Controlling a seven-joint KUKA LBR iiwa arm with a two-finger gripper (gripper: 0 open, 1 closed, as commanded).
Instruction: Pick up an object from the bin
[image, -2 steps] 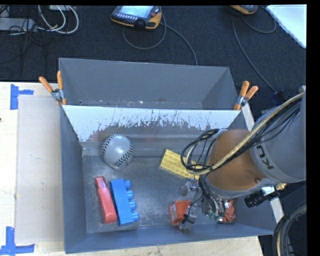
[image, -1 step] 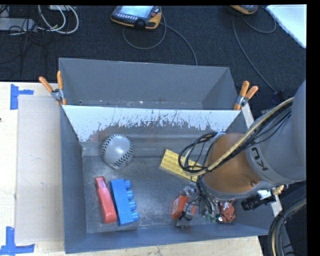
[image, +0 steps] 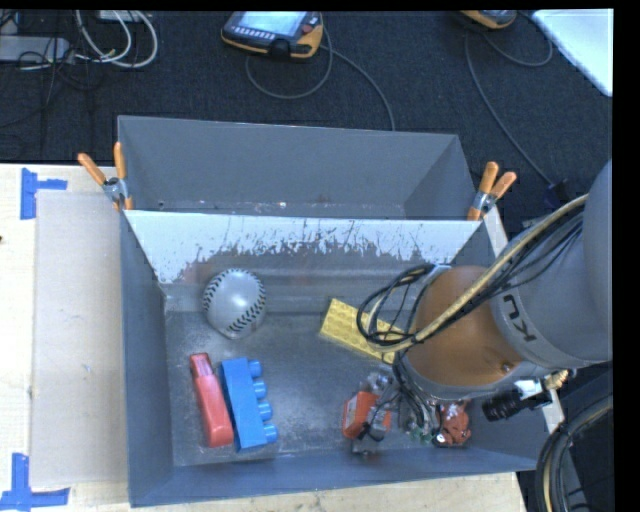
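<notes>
Camera view | gripper low at front-right of bin | grip open or closed: cannot tell | orange-red thing just beside gripper, near front wall | yellow plate behind gripper | grey ball back-left | red block touching blue brick, front-left

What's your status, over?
Gripper low in bin lower-right corner, by small orange-red piece; grasp unconfirmed. Yellow studded plate close behind.
</notes>
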